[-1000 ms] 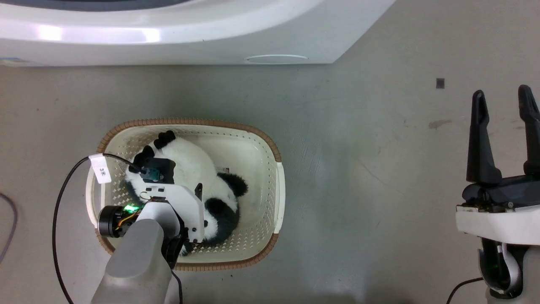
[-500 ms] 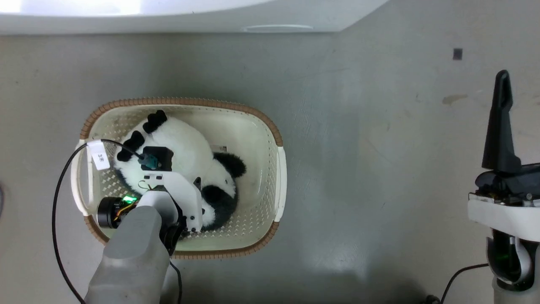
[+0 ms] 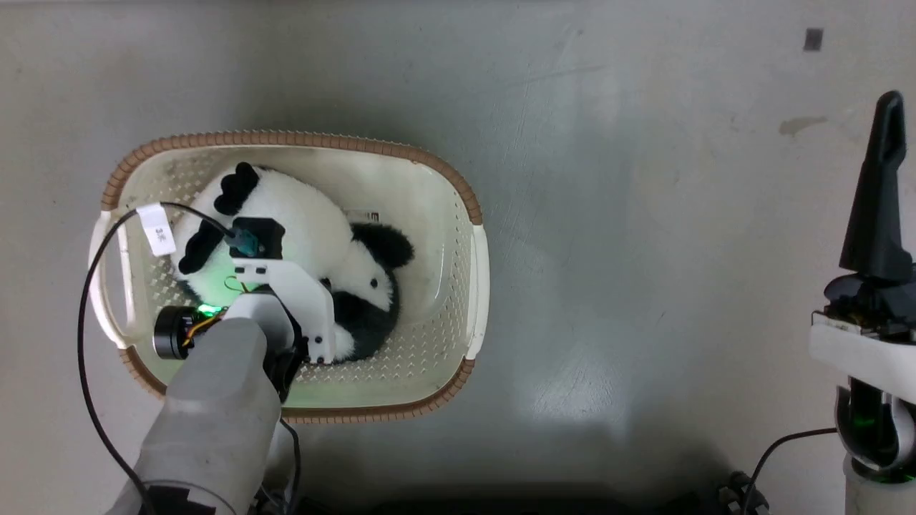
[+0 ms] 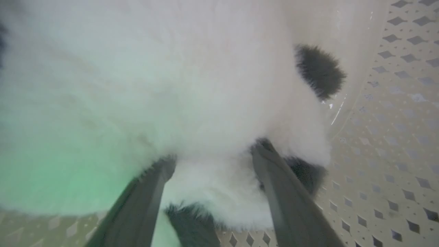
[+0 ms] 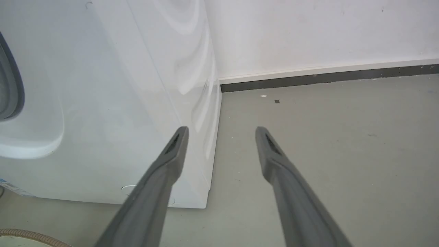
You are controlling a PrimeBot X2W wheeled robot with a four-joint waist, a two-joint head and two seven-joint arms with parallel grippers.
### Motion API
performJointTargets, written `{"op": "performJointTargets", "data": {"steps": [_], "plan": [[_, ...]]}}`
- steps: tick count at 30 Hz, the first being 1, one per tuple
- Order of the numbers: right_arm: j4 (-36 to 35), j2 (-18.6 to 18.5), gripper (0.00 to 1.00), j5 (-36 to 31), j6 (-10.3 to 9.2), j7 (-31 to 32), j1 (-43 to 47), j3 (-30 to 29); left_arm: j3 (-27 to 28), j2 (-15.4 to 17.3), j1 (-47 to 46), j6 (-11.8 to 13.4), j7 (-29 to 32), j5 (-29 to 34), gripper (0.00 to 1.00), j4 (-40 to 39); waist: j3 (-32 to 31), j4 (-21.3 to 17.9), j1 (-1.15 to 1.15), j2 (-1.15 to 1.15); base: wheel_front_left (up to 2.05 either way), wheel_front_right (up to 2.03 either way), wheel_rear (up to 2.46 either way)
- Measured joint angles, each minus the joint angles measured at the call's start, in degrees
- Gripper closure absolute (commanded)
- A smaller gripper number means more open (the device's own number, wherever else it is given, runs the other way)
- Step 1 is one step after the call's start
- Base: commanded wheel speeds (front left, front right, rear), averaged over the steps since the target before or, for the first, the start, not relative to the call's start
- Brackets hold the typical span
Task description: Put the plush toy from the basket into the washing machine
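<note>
The plush toy [image 3: 308,222], a black-and-white panda, lies curled in the left half of the basket [image 3: 469,286] on the floor. My left arm [image 3: 286,307] reaches down over it. In the left wrist view my left gripper [image 4: 214,154] is open, both fingertips sunk into the plush toy's [image 4: 192,85] white fur, with a fold of fur between them. The basket's perforated wall [image 4: 384,164] shows to the right. My right gripper [image 5: 221,130] hangs open and holds nothing, off to the right beside the washing machine [image 5: 103,103]; one of its fingers [image 3: 879,207] shows in the head view.
A black cable with a white tag [image 3: 156,230] loops from my left wrist over the basket's left rim. Grey floor [image 3: 644,250] stretches between basket and right arm. A wall with a dark baseboard [image 5: 325,78] runs behind the washing machine. The basket's rim [image 5: 24,235] shows at the bottom left.
The head camera has tilted, so the washing machine has slid out of the head view's top. My left gripper stays down on the plush toy in the basket.
</note>
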Motion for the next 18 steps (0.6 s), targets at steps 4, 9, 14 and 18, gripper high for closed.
{"op": "performJointTargets", "data": {"steps": [4,9,14,18], "plan": [[-0.2,0.0,0.0,0.3,0.0,-0.5,-0.6,0.0,-0.8,0.3,-1.8,0.0,-0.2,-0.9,0.0,2.2,1.5,0.0,0.0,0.0,0.0,0.0,0.0],[-0.3,0.0,0.0,0.3,0.0,-0.9,-1.4,-0.3,-1.7,0.5,-3.2,-0.1,-0.2,-1.3,0.0,4.1,2.1,-0.2,0.0,0.0,0.0,0.0,0.0],[-0.5,0.0,0.0,0.3,0.0,-0.9,-1.5,-1.0,-2.4,0.5,-3.2,-0.6,-0.2,-1.4,0.0,4.4,1.5,-0.4,0.0,0.0,0.0,0.0,0.0],[-0.4,0.0,0.0,0.3,0.0,-1.0,-1.5,-1.3,-3.4,0.7,-3.1,-1.7,0.1,-1.3,1.0,4.5,0.9,-0.5,0.0,0.0,0.0,0.0,0.0]]}}
